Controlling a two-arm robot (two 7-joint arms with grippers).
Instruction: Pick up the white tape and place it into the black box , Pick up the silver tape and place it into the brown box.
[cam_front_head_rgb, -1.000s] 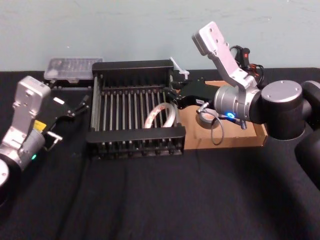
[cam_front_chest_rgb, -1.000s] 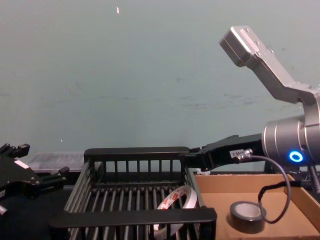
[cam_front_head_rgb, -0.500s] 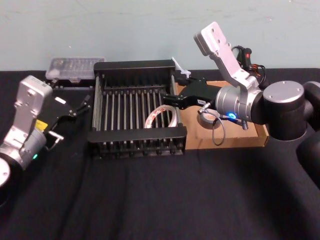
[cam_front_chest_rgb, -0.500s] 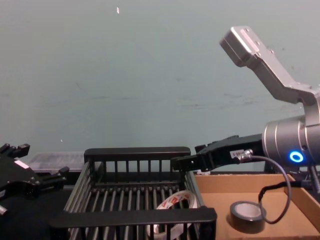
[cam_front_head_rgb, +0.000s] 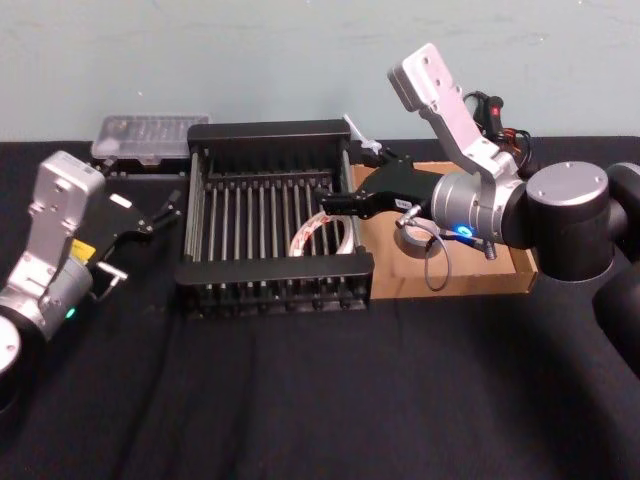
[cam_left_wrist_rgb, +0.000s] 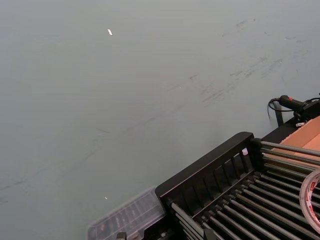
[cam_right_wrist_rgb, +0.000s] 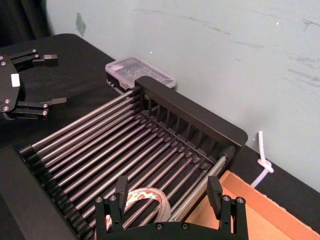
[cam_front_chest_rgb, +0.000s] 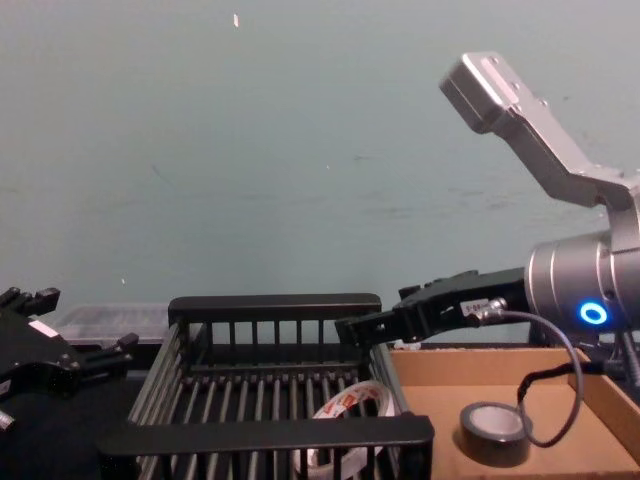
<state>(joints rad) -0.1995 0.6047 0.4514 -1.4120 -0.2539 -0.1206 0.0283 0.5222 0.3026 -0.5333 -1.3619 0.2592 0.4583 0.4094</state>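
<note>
The white tape (cam_front_head_rgb: 322, 232) with red marks leans on the barred floor of the black box (cam_front_head_rgb: 265, 132), near its right wall. My right gripper (cam_front_head_rgb: 350, 178) hovers just above it, open, touching nothing. From the right wrist, both fingers (cam_right_wrist_rgb: 214, 190) stand wide apart over the white tape (cam_right_wrist_rgb: 142, 197). The silver tape (cam_front_head_rgb: 412, 237) lies flat in the brown box (cam_front_head_rgb: 500, 285), partly behind the right arm's cable. My left gripper (cam_front_head_rgb: 160, 210) rests open, left of the crate. The chest view shows the white tape (cam_front_chest_rgb: 345, 405) and the silver tape (cam_front_chest_rgb: 493, 425) side by side.
A clear plastic case (cam_front_head_rgb: 150, 133) lies behind the crate's left corner. A white cord (cam_right_wrist_rgb: 261, 155) hangs by the wall beyond the brown box. Black cloth covers the table, with open room in front of both boxes.
My right gripper's fingers have spread from nearly closed to wide apart and shifted slightly over the crate. The white tape stays leaning inside it. The left arm has not moved.
</note>
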